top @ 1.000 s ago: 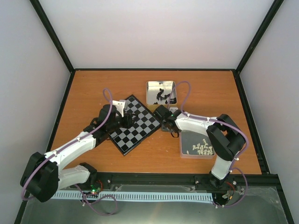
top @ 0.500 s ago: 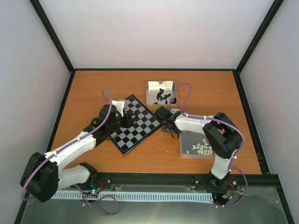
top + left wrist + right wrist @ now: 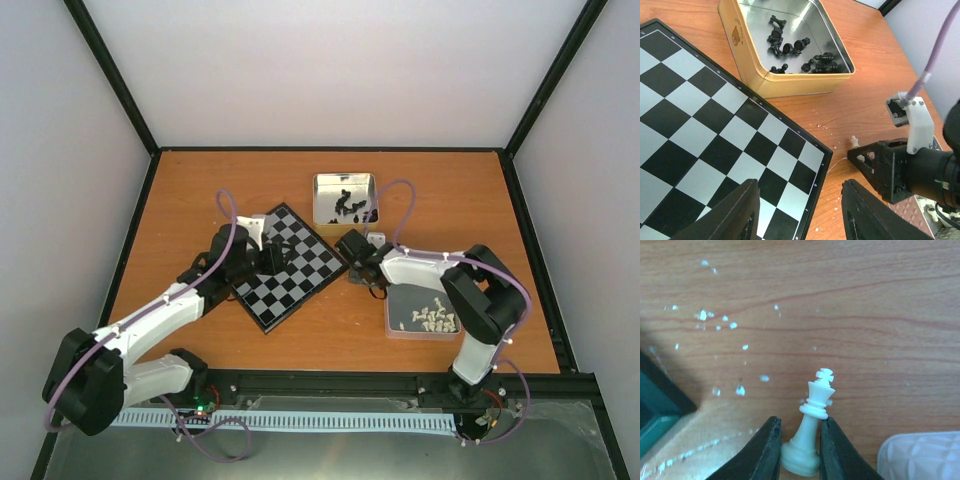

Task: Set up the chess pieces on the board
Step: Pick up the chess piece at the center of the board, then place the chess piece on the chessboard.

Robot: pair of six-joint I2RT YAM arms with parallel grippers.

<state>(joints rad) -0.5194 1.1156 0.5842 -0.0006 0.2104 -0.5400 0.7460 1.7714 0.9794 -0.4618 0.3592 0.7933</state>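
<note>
Right gripper (image 3: 800, 442) tight around white king (image 3: 816, 407) (tipped over on table (image 3: 875, 315)), just beside board (image 3: 715, 115).

"Where is the board (image 3: 291, 264)?"
"Flat on the worktop (image 3: 200, 190), turned cornerwise, black and pale grey chequers."
"And the chessmen?"
"A cream white king (image 3: 812, 427) leans, pinched in the right claw (image 3: 800, 440). The other cream pieces (image 3: 432, 318) are heaped in a tray (image 3: 392, 310), the black pieces (image 3: 345, 203) in a tin (image 3: 322, 183)."

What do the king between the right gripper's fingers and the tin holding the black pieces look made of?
The white king: likely moulded plastic, cream, with a smooth soft sheen and rounded edges. The tin: seemingly thin sheet metal, gold-coloured outside, mirror-bright inside, where it reflects the black pieces.
</note>
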